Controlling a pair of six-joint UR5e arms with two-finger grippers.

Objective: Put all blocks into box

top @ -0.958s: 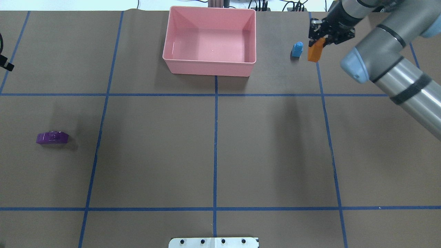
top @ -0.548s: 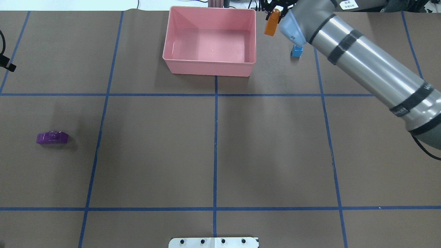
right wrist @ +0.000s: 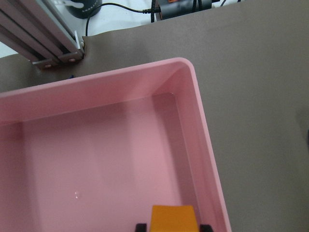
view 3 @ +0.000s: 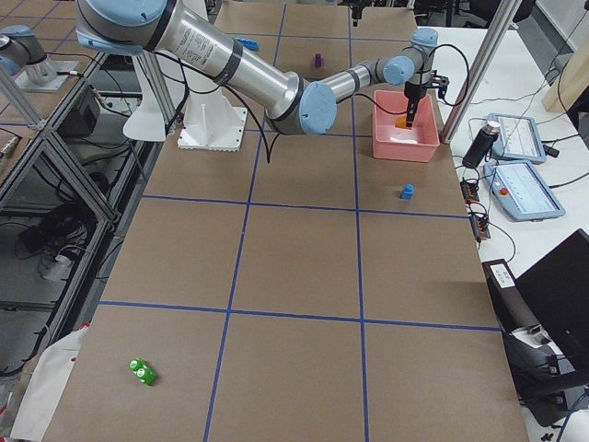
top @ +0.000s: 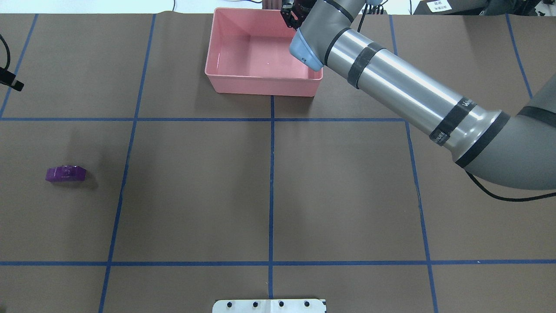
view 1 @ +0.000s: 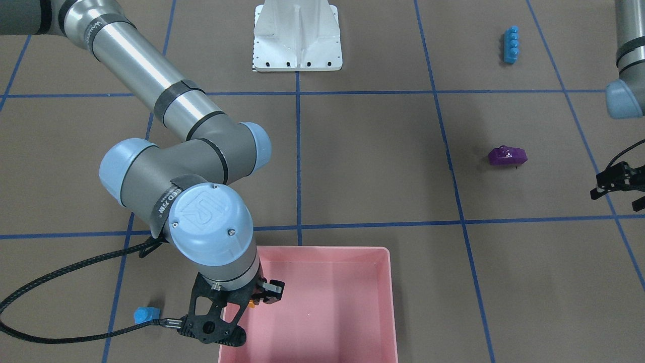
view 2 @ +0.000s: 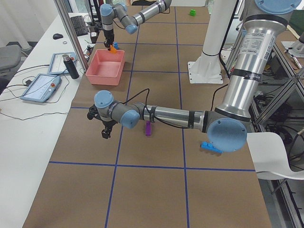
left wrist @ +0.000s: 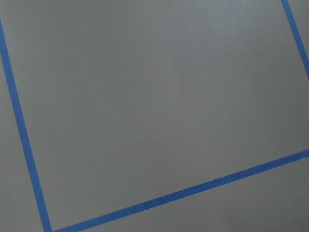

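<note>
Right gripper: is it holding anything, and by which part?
The orange block, pinched by its upper end between the fingers of the right gripper, lower end hanging free over the pink box.

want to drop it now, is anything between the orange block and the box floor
Nothing visible does. The right gripper holds the orange block over the box, close to one wall, and the pink floor showing below it is bare.
</note>
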